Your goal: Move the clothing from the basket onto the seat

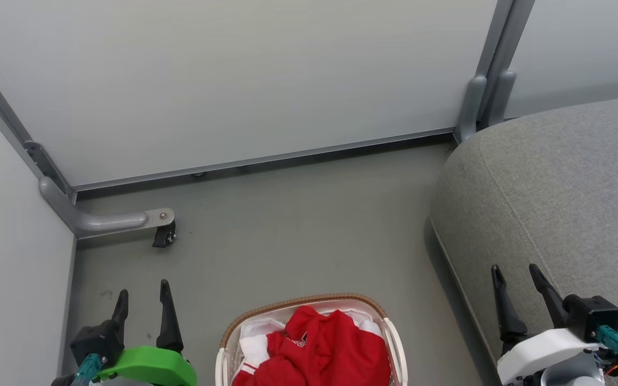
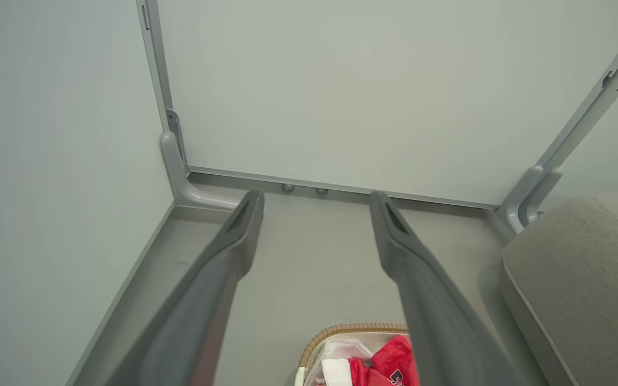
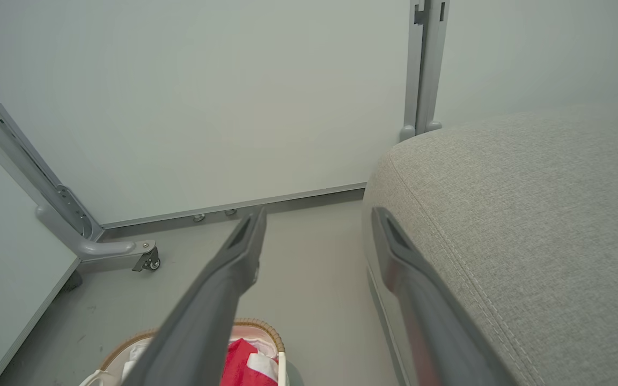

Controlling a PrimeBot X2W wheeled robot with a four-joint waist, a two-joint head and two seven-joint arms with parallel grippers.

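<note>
We see our left end effector at the lower left of the head view. Its two dark fingers are spread wide with nothing between them, and it is poised above the grey floor just left of the basket. Our right end effector sits at the lower right, equally wide and empty, seen against the side edge of the seat.

The clothing lies inside the basket — a crumpled red heap with white trim showing at its left side, resting on a white liner. Neither end effector touches the fabric or the brown woven rim.

The basket stands on the floor between our two arms, near the seat's rounded grey corner but apart from it. Behind, pale partition panels close off the space, and a small black caster rests on the floor at the foot of the left panel's metal bracket.
</note>
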